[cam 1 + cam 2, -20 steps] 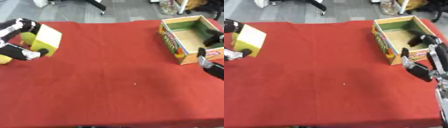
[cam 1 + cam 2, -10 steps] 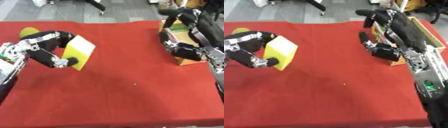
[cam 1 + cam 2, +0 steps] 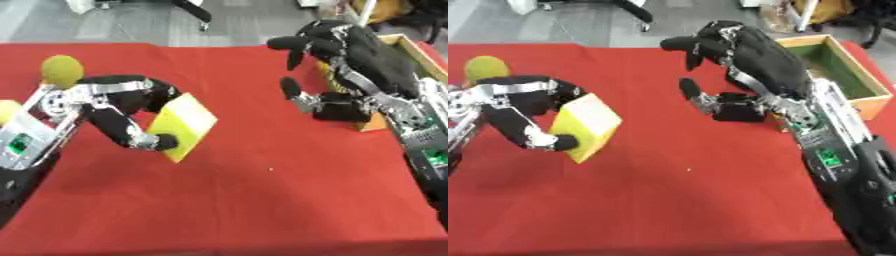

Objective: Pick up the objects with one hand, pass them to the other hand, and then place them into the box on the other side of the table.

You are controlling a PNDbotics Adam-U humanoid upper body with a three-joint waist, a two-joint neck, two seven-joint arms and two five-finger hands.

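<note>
A yellow block is held tilted above the red table by my left hand, whose fingers and thumb curl round it at left of centre. My right hand hangs open over the table right of centre, fingers spread toward the block, a gap of red cloth still between them. Behind the right arm, at the far right, stands the cardboard box with a green inside, partly hidden by the arm. A yellow-green ball lies at the far left, behind my left arm.
The red cloth covers the whole table. Another yellow rounded thing shows at the left edge. Chair legs and grey floor lie beyond the far edge.
My left hand has carried the yellow block rightward toward the middle. My right hand has swung left from the box and now hovers open over the table.
</note>
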